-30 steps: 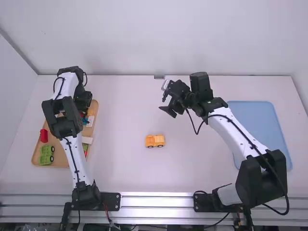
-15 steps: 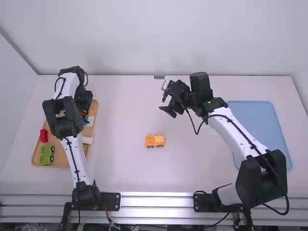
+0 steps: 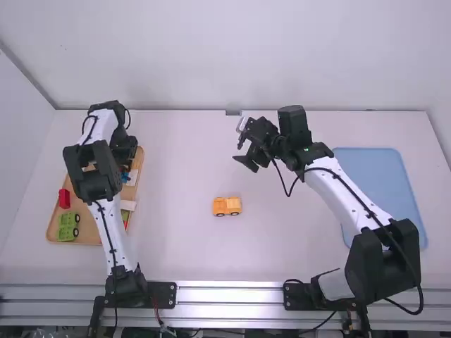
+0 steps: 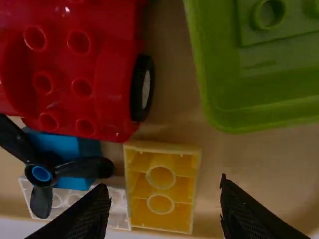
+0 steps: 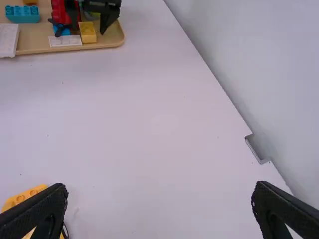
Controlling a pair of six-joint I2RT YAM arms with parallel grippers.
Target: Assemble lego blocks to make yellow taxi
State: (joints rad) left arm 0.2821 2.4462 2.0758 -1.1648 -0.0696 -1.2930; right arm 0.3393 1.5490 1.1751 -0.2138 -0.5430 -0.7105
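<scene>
Yellow block (image 4: 161,188), ten o'clock on the table; left gripper (image 4: 163,185) at it, fingers spread. The adjoining white brick (image 4: 115,207) may obstruct one finger, spoiling the grip. Yellow truck (image 3: 227,206), dial's centre. Right gripper (image 5: 160,190), twelve o'clock, fingers spread.

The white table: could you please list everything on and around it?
Table: one, white, beneath everything
Wooden tray: one, tan, table's left
Wheeled base: one, yellow, table's middle
Hollow block: one, yellow, tray's far end
Wheeled vehicle: one, red, tray
Small block: one, blue, tray
Propeller: one, black, over small block
Long block: one, white, beside hollow block
Plate: one, white, tray
Studded block: one, teal, tray
Block: one, red, tray's left
Wheeled piece: one, green, tray's near end
Piece: one, green, tray's far end
Flat tray: one, blue, table's right
Arms: two, white-black, left and right
Left pincer: one, black, above tray
Right pincer: one, black, above table
</scene>
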